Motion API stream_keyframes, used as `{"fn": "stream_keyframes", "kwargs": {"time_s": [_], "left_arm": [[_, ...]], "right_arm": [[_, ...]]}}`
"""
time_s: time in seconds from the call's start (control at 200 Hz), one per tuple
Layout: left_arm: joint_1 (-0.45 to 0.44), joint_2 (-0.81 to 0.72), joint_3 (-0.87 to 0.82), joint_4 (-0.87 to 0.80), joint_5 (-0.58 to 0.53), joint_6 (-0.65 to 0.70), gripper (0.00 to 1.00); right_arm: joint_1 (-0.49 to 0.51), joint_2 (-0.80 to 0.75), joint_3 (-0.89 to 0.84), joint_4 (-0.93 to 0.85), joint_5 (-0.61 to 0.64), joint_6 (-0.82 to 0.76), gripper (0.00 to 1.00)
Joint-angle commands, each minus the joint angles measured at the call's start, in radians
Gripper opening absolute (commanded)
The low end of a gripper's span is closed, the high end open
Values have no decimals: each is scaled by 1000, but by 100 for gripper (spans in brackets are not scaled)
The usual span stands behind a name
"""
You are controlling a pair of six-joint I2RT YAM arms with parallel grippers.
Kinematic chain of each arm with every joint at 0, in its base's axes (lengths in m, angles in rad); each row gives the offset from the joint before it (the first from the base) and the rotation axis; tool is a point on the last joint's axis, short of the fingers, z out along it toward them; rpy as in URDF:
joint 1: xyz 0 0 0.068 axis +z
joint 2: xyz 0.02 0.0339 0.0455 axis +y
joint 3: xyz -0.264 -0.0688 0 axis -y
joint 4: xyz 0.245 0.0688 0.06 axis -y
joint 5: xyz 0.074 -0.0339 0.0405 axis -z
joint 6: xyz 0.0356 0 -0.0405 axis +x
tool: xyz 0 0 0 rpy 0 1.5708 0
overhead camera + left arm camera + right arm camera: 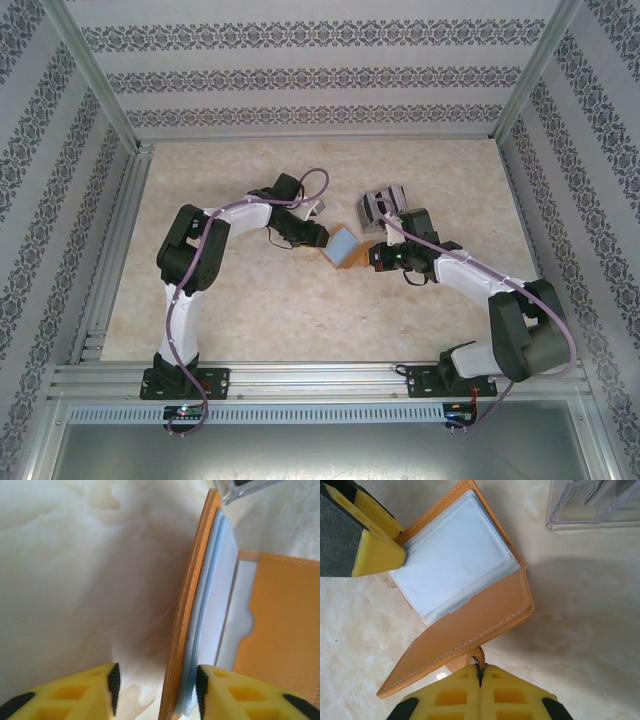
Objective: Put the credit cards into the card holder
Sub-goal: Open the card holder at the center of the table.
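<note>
1. The card holder sat open in the middle of the marbled table, between the two grippers. One orange cover was raised on edge, its pale blue pockets facing right.
2. The left gripper stood with jaws apart astride that raised cover, not clamped. One pad lay against the pocket side, and the other was clear of the orange outer face.
3. The right gripper was clenched on the orange tab at the card holder's right edge.
4. The credit cards stood in a clear box just far-right of the card holder, apart from both grippers.
</note>
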Motion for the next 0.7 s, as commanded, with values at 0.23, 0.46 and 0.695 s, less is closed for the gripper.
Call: {"fn": "stream_keyframes", "kwargs": {"time_s": [0.23,0.46,0.695], "left_arm": [[3,-7,-22,102,89,-69,8],[71,-112,-188,325,56,-209,2],[79,-270,-336,392,-22,-286,13]], "right_arm": [[-10,76,19,13,60,25,0],[-9,172,94,31,65,42,0],[66,292,245,28,11,61,0]]}}
